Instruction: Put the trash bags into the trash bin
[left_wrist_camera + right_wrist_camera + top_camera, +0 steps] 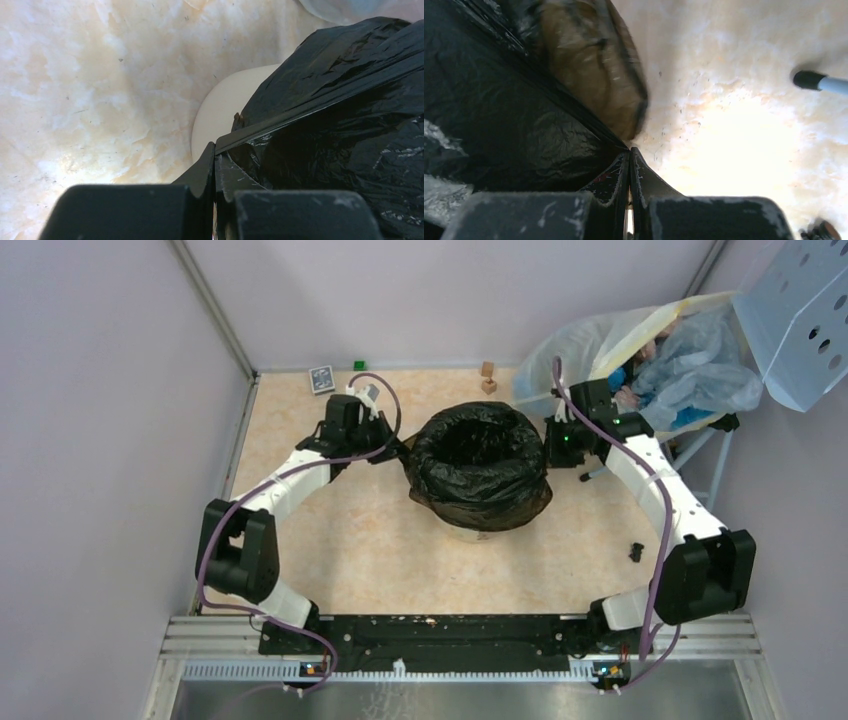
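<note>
The trash bin (pixel 468 532) stands mid-table, and only a strip of its cream body (pixel 225 110) shows. A glossy black trash bag (pixel 480 455) lines it and drapes over the rim. My left gripper (pixel 397 452) is at the bag's left edge, shut on the film. In the left wrist view the bag (pixel 350 125) runs taut to that gripper (pixel 215 149). My right gripper (pixel 553 445) is at the bag's right edge, shut on the film. The bag (pixel 499 110) stretches to that gripper (pixel 629 151) in the right wrist view, with a thin brownish fold (pixel 594 75) hanging beyond.
A large translucent sack (pixel 590 340) and a perforated light-blue panel (pixel 800 310) stand at the back right on a stand with a black-tipped leg (pixel 809 80). Wooden blocks (pixel 488 377), a small dark box (pixel 321 379) and a green cube (pixel 359 365) lie along the back wall. A small black piece (pixel 636 551) lies front right.
</note>
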